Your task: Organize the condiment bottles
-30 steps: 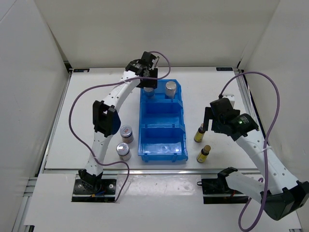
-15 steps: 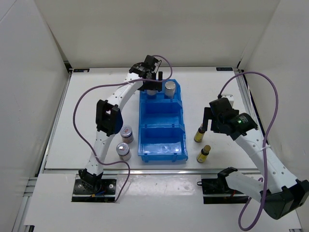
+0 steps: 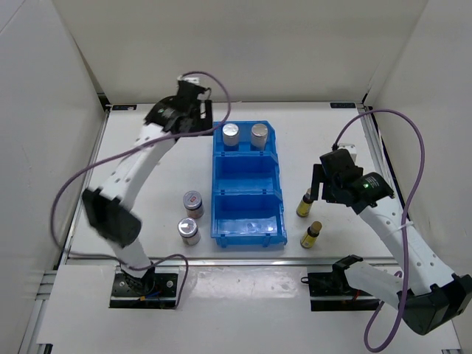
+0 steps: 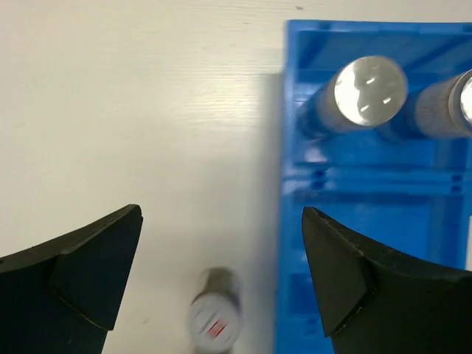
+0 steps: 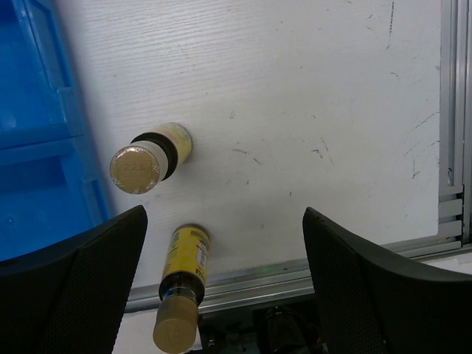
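Two silver-topped cylinders (image 3: pixel 231 133) (image 3: pixel 259 135) stand in the far compartment of the blue bin (image 3: pixel 248 221). In the left wrist view they show as one cylinder (image 4: pixel 369 85) and the other cylinder (image 4: pixel 459 103). My left gripper (image 3: pixel 195 116) hangs open and empty over the table left of the bin's far end. Two short silver-lidded jars (image 3: pixel 193 200) (image 3: pixel 189 230) stand left of the bin; one jar (image 4: pixel 215 321) looks blurred. Two amber bottles (image 3: pixel 304 203) (image 3: pixel 311 234) stand right of the bin. My right gripper (image 3: pixel 318 184) is open above them, with the nearer bottle showing between its fingers, near the left one.
The bin's middle and near compartments (image 3: pixel 248 177) hold nothing. A metal rail (image 5: pixel 310 269) runs along the table's near edge, close to the nearer bottle. White walls enclose the table at the back and sides. A purple cable (image 3: pixel 413 140) loops above the right arm.
My left gripper has opened, leaving a cylinder in the bin's far compartment, and has swung left and back off the bin. The right arm has stayed in place.
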`<state>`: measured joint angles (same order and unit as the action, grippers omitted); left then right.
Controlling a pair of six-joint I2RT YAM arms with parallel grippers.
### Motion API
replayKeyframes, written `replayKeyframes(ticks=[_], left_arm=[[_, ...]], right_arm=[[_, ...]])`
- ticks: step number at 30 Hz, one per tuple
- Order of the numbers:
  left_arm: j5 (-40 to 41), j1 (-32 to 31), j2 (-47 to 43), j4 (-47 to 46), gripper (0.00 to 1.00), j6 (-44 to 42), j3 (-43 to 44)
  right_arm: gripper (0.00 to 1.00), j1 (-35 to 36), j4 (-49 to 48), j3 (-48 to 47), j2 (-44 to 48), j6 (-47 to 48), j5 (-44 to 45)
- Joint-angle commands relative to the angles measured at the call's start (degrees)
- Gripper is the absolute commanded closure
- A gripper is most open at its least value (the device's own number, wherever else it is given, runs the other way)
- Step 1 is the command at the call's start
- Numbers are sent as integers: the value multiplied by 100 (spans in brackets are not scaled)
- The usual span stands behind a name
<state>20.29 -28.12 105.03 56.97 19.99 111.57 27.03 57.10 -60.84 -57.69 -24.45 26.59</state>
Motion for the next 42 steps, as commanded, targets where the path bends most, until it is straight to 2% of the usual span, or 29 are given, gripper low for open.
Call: replayKeyframes(ticks=[1,3,7,13,17,25,31,37,39,42], left_arm=[[897,26,-1290,-282,0,-152,-1239],[897,105,-1941,-528,0,-267,-2256],[686,272,-2715,-1056,0,-408,-3377],[591,325,-2901,-1214,0,-461,-3650],[379,377,-2708,-1267,0,-408,-3651],[572,377,-2707,-1267,0,-355,-3703],[634,377,-2760,-1267,0,-355,-3704],[686,377,-2760,-1267,0,-303,-3704],[686,377,-2760,-1267,0,-303,-3704],[686,377,-2813,-1267,0,-303,-3704]], right_arm=[[12,4,3,-173,-48,124,-127],[13,4,3,-227,-250,124,-320],[16,4,-102,-227,-489,124,-628],[16,4,-402,-165,-497,177,-892],[17,4,-454,-218,-637,230,-892],[32,4,-762,-218,-1174,283,-1077],[50,4,-815,-218,-1473,283,-919],[80,4,-754,-323,-1526,230,-1042],[92,4,-665,-585,-1473,230,-823],[99,4,-463,-1042,-1420,230,-525]])
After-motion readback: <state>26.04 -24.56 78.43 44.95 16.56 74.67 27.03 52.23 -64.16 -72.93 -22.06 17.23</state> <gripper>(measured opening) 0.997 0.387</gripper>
